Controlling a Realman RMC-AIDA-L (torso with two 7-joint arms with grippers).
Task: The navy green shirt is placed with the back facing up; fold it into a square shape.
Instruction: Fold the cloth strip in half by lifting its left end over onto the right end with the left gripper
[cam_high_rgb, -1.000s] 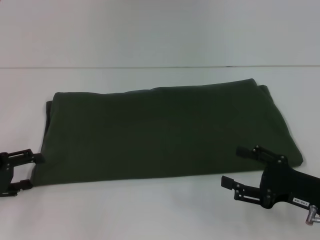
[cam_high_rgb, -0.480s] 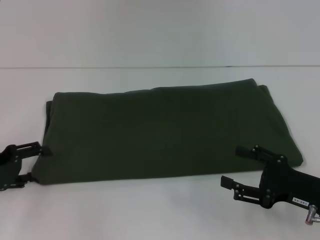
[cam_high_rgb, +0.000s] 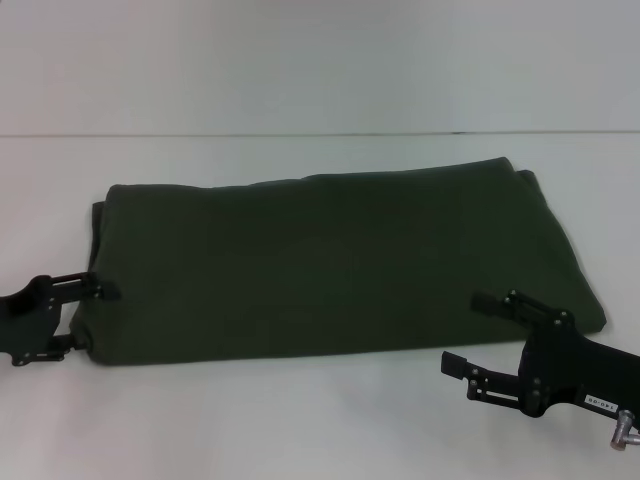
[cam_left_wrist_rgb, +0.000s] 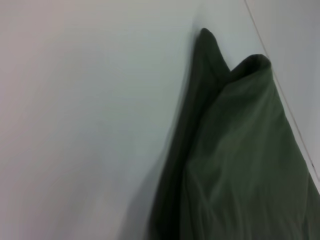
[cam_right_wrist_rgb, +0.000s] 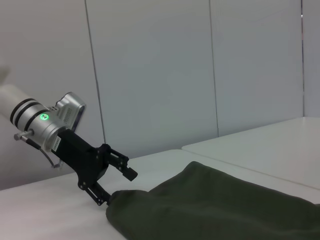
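The navy green shirt (cam_high_rgb: 340, 265) lies on the white table as a wide folded rectangle, plain side up. My left gripper (cam_high_rgb: 86, 318) is open at the shirt's near left corner, one finger over the cloth edge and the other at the table beside it. The right wrist view shows that same left gripper (cam_right_wrist_rgb: 117, 186) with the corner of the shirt (cam_right_wrist_rgb: 215, 207) between its spread fingers. The left wrist view shows the shirt's (cam_left_wrist_rgb: 240, 150) layered left edge up close. My right gripper (cam_high_rgb: 468, 332) stands open at the shirt's near right edge, its far finger over the cloth.
The white table (cam_high_rgb: 300, 420) runs wide around the shirt, with a seam line (cam_high_rgb: 320, 133) across its far part. A pale panelled wall (cam_right_wrist_rgb: 200, 75) stands behind the table in the right wrist view.
My left gripper has moved to the right and slightly forward, up to the shirt's near left corner. The right gripper has stayed put, and the shirt's near left corner has been pushed to the right.
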